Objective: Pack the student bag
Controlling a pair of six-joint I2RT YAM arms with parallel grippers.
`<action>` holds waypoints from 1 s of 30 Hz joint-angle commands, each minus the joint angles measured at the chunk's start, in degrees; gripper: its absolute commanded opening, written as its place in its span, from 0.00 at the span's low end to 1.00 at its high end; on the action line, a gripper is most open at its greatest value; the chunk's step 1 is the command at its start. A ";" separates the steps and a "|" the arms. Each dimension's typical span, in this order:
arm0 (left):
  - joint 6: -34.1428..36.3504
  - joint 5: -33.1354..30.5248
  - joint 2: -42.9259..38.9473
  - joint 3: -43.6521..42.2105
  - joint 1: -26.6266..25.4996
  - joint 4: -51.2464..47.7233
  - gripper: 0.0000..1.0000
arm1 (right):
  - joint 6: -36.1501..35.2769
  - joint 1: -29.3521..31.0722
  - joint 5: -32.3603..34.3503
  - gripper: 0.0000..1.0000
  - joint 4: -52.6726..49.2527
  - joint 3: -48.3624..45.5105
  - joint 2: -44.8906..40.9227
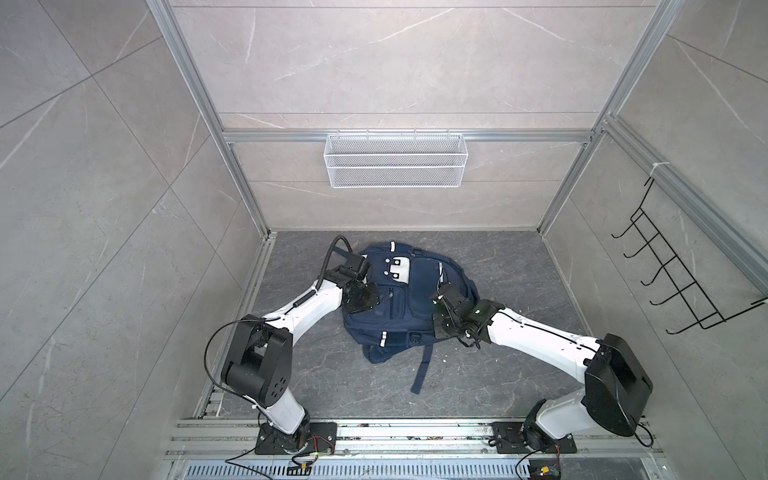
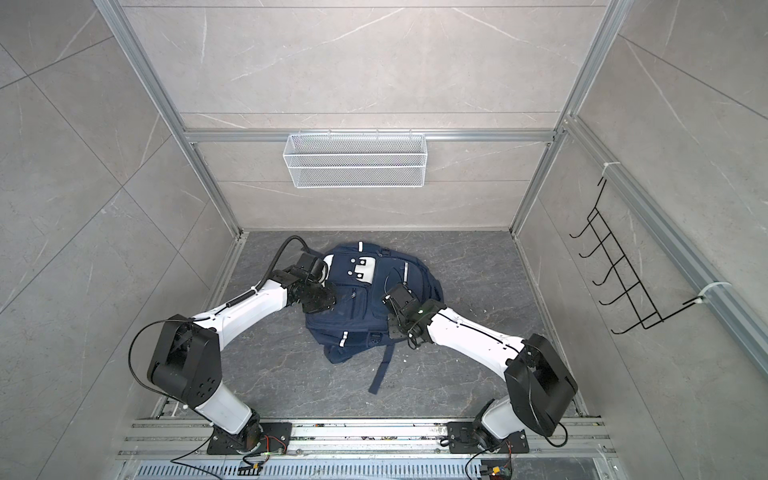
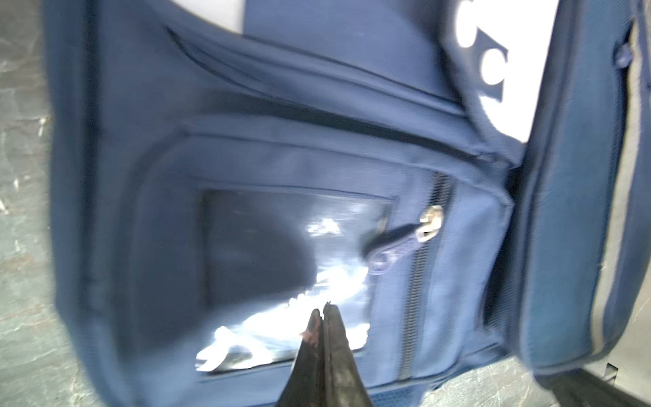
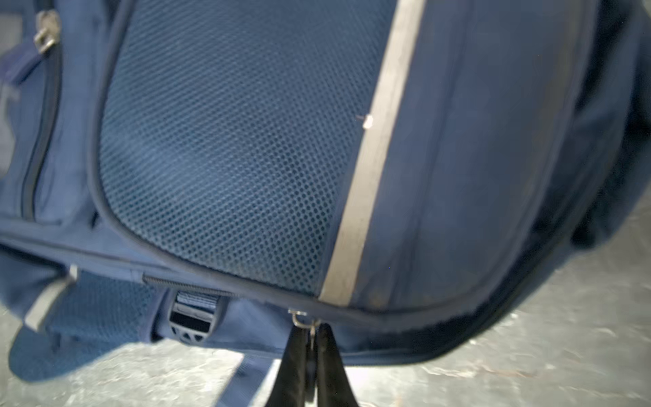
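While the grey marbled work surface (image 1: 490,374) spans the floor of the cell, the student bag (image 1: 401,291) lies front up near its middle in both top views, one dark strap (image 1: 422,370) trailing toward the arm bases. The left arm (image 1: 307,307) reaches over the bag's left edge and the right arm (image 1: 540,332) over its right edge. A white mesh basket (image 1: 392,160) hangs on the back wall and a black hook rack (image 1: 677,270) on the right wall, both well apart from the bag. The right wrist view shows a blue mesh panel (image 4: 229,148) beside a silver reflective stripe (image 4: 370,176); the left wrist view, somewhat blurred, shows a clear window pocket (image 3: 281,267). The left gripper (image 3: 326,310) sits over that window with its fingers pressed together, nothing seen between them. The right gripper (image 4: 311,327) pinches a small metal zip pull (image 4: 298,317) at the bag's edge seam
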 commanded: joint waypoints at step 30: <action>-10.43 3.38 6.92 1.79 -14.95 15.87 0.23 | -0.96 3.35 -8.33 0.00 1.15 -1.53 0.24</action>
